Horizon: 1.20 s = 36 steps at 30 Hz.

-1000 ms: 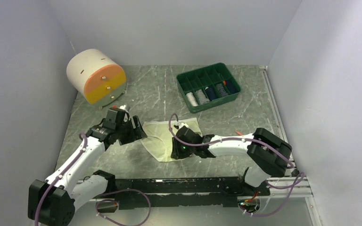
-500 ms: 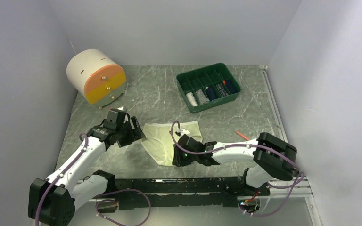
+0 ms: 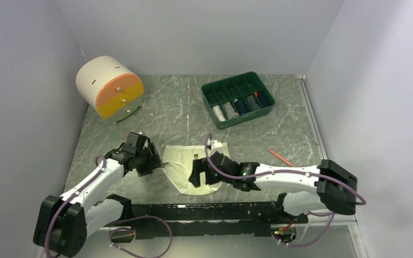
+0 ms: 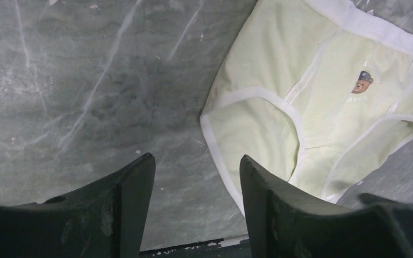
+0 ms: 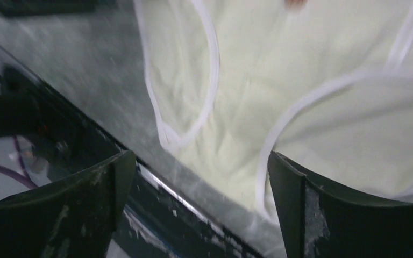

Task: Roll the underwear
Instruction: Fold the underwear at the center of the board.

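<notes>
1. Two things have changed in the last second. The right gripper (image 3: pixel 198 174) had been pinched over the near tip of the cream underwear (image 3: pixel 178 161); its jaws now stand wide apart.
2. Meanwhile the underwear has slid toward the near edge of the table (image 3: pixel 279 123). Its crotch end now lies just beside the black rail (image 3: pixel 220 212).
3. From the right wrist, the gripper (image 5: pixel 200 156) hangs over the cloth (image 5: pixel 312 80) with nothing between its fingers. The garment is released and lies flat.
4. The left gripper (image 3: pixel 151 160) has drawn nearer too. In its own view the jaws (image 4: pixel 196 161) are apart and empty, over bare table just beside the left leg hem. I cannot tell whether the right finger touches the cloth.
5. The underwear (image 4: pixel 312 107) is spread face up, bear print (image 4: pixel 361 83) showing, waistband on the far side.
6. My reading: this was a reposition, not a roll. No fold or curl shows anywhere, so rolling has not begun.
7. A fresh pinch on one edge seems needed next. The thin cloth so near the rail may be awkward to get under.
</notes>
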Motion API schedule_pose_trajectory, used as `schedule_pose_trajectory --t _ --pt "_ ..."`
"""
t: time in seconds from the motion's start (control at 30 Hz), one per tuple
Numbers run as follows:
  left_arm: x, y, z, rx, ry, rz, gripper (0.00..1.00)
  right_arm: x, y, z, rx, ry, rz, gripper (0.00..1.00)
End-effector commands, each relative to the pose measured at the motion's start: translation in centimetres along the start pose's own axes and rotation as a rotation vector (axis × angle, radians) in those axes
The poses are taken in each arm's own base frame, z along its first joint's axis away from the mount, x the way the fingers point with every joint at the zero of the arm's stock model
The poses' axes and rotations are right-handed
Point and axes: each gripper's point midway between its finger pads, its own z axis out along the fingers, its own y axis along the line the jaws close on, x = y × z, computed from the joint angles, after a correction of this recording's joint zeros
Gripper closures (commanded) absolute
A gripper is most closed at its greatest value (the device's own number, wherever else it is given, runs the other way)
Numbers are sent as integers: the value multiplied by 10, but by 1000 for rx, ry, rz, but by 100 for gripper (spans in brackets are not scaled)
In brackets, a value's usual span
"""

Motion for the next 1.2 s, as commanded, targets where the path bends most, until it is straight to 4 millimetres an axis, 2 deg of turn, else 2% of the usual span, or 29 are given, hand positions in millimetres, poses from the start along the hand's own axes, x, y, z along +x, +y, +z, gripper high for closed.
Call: schedule_pose_trajectory --t 0.0,0.07,0.1,0.13,0.27,0.37,0.53,0.8,1.0,1.17 --pt "-16 -17 9 90 -62 24 39 -96 23 -20 -116 -311 -4 0" --pt "-21 -25 12 117 -67 43 40 -108 26 -13 -154 -269 -2 1" --pt "-22 -23 14 102 -60 40 41 -114 28 -9 -159 -237 -2 5" --pt "-23 -21 17 90 -54 42 43 -124 35 -7 -161 -227 -8 14" --pt "-20 -17 31 82 -10 32 51 -133 43 14 -123 -161 -53 34" --pt "-19 -12 35 65 1 31 55 -136 45 31 -88 -116 -51 42" --pt "-22 -8 39 77 -8 22 61 -135 50 56 -35 -54 -48 45" --pt "-16 -4 46 109 9 14 71 -129 62 99 49 6 -50 47" --pt "-11 -1 48 112 30 19 85 -130 64 121 84 20 -8 47" --pt "-4 -2 52 136 54 14 91 -138 61 136 148 5 30 49"
